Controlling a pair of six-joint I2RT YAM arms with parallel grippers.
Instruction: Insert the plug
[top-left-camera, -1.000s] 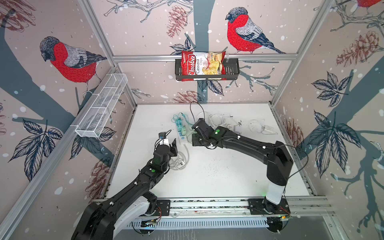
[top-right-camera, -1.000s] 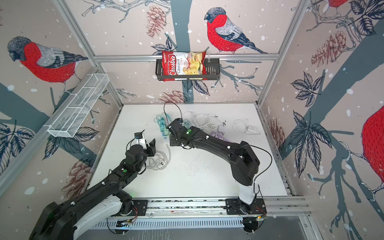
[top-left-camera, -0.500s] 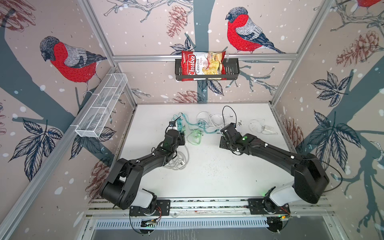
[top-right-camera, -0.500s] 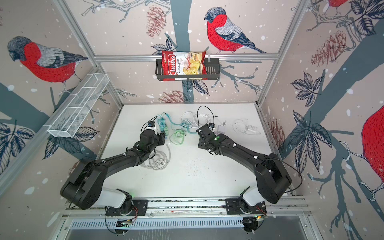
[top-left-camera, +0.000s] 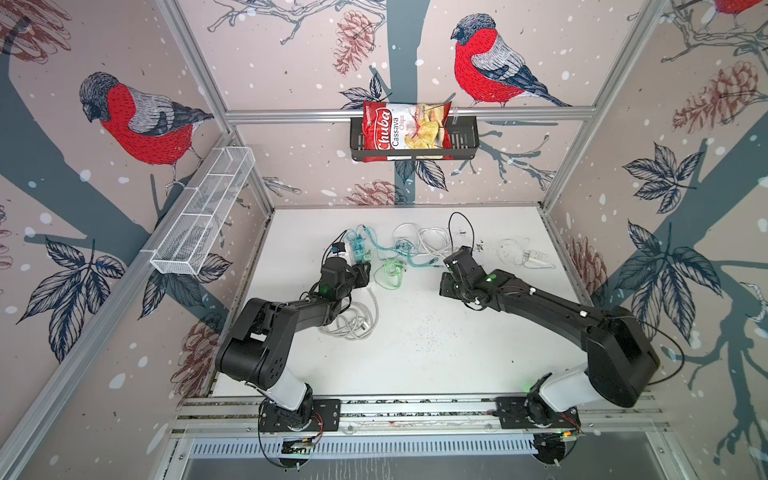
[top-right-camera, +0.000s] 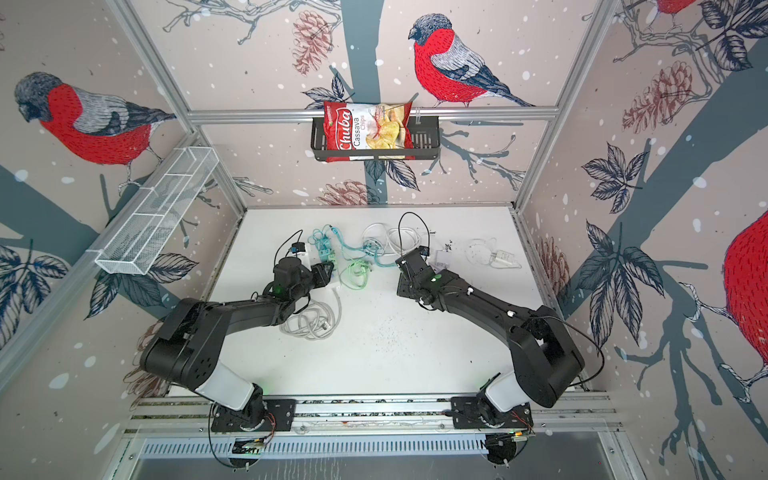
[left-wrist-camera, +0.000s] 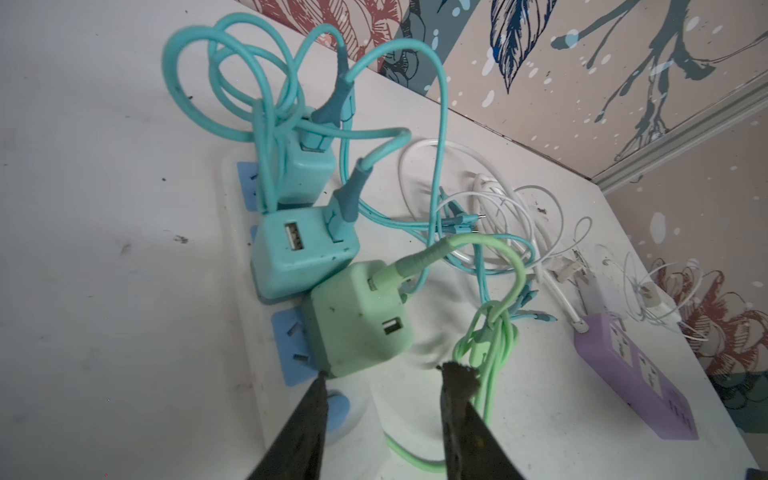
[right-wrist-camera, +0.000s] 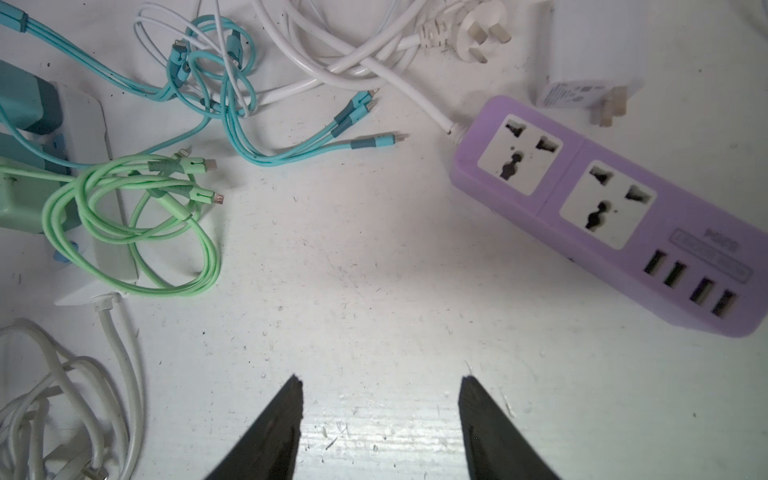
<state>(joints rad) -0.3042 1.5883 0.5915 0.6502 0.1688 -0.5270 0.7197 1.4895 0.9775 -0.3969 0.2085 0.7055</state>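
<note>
My two top views look steeply down from high at the front onto the whole white table (top-left-camera: 415, 353), nearly the same picture. My left wrist camera sits close over the green charger (left-wrist-camera: 357, 320); my right one looks down close on the purple power strip (right-wrist-camera: 623, 216), and both show both.

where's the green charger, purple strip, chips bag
green charger (left-wrist-camera: 357, 320): left wrist view, broad port face
purple strip (right-wrist-camera: 562, 178): right wrist view, between its sockets
chips bag (top-left-camera: 405, 131): in a top view, printed front

Chargers (left-wrist-camera: 305, 249): stood on the power strip (left-wrist-camera: 286, 353).
USB strip (left-wrist-camera: 636, 374): lay to its right.
Coiled cord (top-left-camera: 351, 324): lay before it.
</note>
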